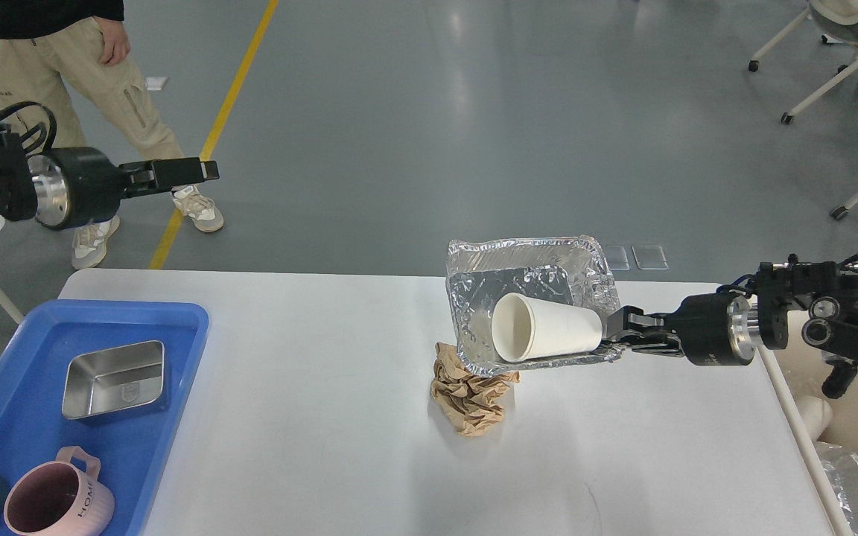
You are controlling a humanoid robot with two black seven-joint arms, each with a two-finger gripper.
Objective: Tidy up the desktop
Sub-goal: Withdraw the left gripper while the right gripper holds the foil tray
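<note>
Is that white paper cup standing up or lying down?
Lying on its side: the white paper cup rests inside the foil tray, its open mouth facing left and looking empty.

Table [310, 417]: one, white, rectangular, rounded corners, smooth plain top.

On it, left end: blue plastic tray [183, 350], running past the left and lower edges of the view. In the tray: a steel rectangular dish [113, 380], empty; nearer, a pink mug [53, 495] with a handle and lettering on its side.

On it, right of centre: a ball of crumpled brown paper [470, 398], resting directly on the white top. The near-left corner of a foil tray [529, 257] sits over the paper's upper edge; whether that foil tray touches the table cannot be told.

The stretch between blue tray and paper carries nothing else.
</note>
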